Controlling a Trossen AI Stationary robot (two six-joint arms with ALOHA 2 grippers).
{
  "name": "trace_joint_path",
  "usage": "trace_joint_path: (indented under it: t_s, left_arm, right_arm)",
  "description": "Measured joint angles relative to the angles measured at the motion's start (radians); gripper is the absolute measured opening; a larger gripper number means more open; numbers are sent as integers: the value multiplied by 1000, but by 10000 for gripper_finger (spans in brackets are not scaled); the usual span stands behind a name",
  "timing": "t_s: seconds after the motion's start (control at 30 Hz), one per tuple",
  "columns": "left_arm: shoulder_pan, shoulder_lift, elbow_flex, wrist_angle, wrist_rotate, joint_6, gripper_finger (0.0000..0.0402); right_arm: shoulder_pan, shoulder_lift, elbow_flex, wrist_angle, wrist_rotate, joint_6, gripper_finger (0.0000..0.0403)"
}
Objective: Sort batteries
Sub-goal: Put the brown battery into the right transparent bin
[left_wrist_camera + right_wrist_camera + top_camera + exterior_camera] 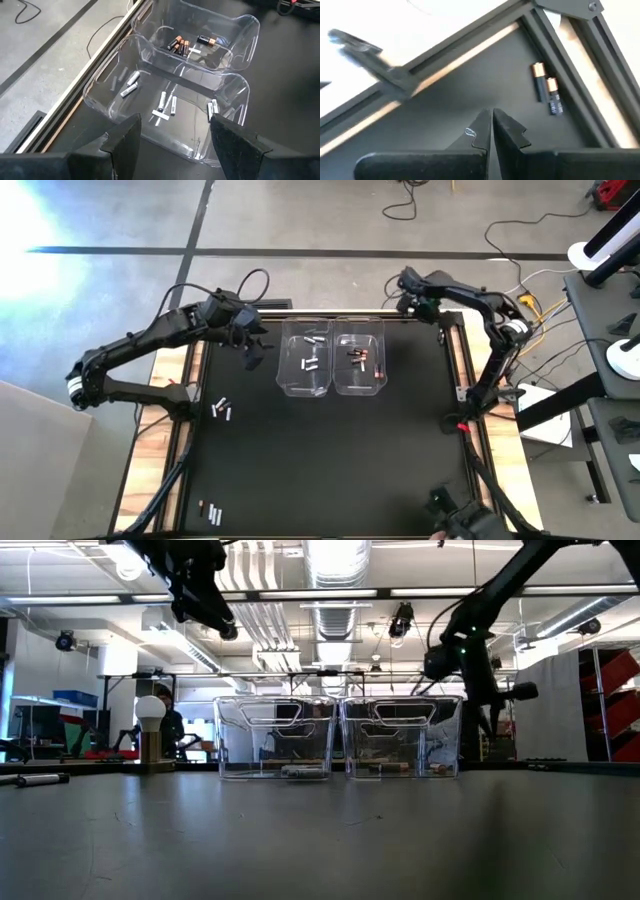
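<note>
Sorting is well under way: the left bin holds a handful of silvery batteries, and the right bin, touching it side by side, holds dark copper-ended batteries. So two piles are building, one kind per bin, as far as the views show.

Plenty is left on the table. A small group of loose batteries lies near the left edge, another few sit down at the near left corner, and a dark pair lies close to a corner of the table frame, in front of the right arm.

Left tool hovers just beside the left bin, above the table, fingers spread wide with nothing between them. Right tool is up at the far right corner, well apart from the bins, its fingers pressed together and empty; the dark pair lies beyond its tips, not touched.

Around the work: a knob with a white ball stands off to the left of the bins in the low view, with a marker-like thing lying nearer the edge. Nothing stands between the left tool and the bins. My read is the right tool's closed tips must open before that dark pair can be taken, and the frame rail close beside them leaves little room.
</note>
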Motion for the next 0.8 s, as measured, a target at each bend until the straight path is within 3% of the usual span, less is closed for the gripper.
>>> trace_joint_path:
  t_s: [0.2,0.27,0.47,0.6,0.8]
  left_arm:
    - [-2,-24,0,-7,2,-31,216]
    - [-2,-32,0,-8,2,-39,216]
    - [-2,-38,-1,-3,1,-41,216]
    - [-2,-36,-1,1,1,-49,216]
    - [-2,-36,-1,47,-1,-102,216]
  right_arm:
    - [-125,70,54,-80,-217,-251,12]
    - [-136,108,83,-104,-243,-327,12]
    - [-135,287,208,-286,-229,-537,12]
    - [-134,411,256,-485,-145,-723,12]
    - [-135,442,258,-472,-84,-762,12]
